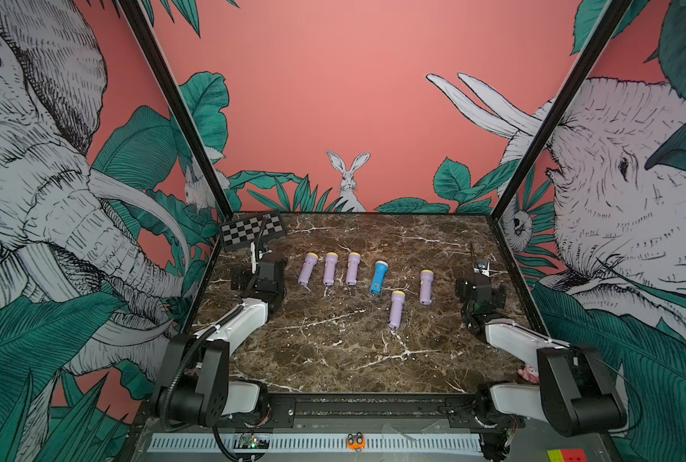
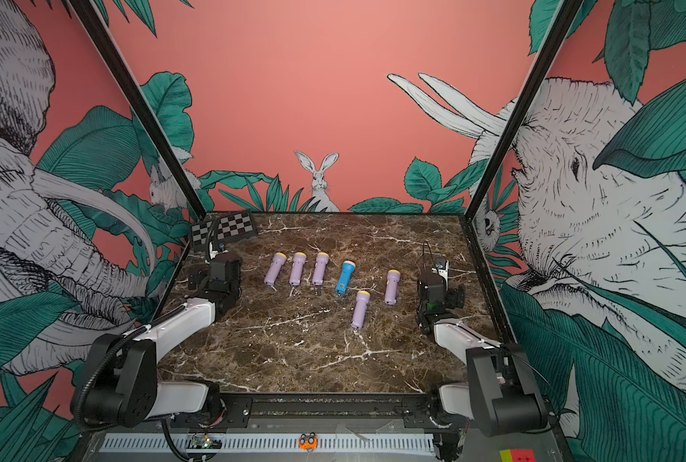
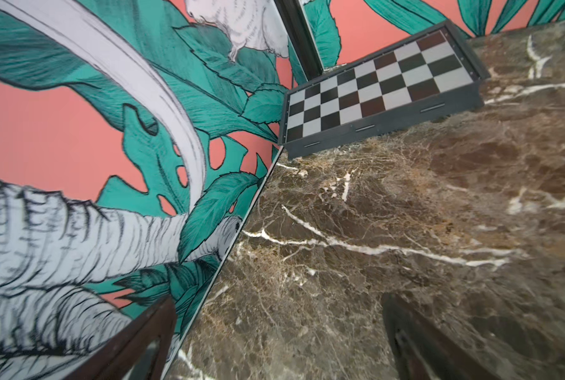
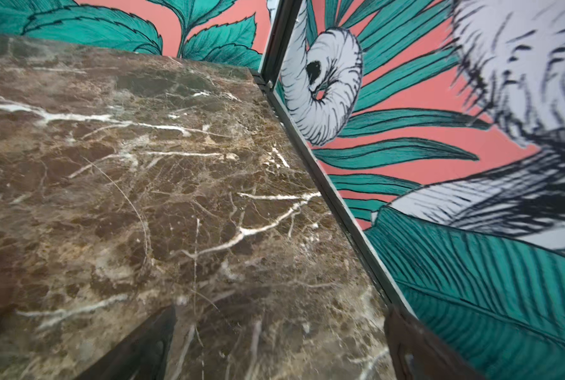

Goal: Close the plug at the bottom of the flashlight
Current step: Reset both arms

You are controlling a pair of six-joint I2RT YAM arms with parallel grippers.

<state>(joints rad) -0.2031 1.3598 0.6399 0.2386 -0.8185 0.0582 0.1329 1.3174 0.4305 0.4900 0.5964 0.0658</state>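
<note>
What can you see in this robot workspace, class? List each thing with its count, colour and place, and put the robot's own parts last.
purple flashlights: five, purple with yellow heads, lying on the table; three in a row left of centre, two towards the right
blue flashlight: one, blue with a pale head, lying between those groups
chessboard: one, black and white, far left corner
table: one, brown marble with white veins
small pink thing: one, near right edge; too small to identify
small orange thing: one, on the white slotted strip in front
left gripper: one, dark, open, empty, left side
right gripper: one, dark, open, empty, right side
</note>
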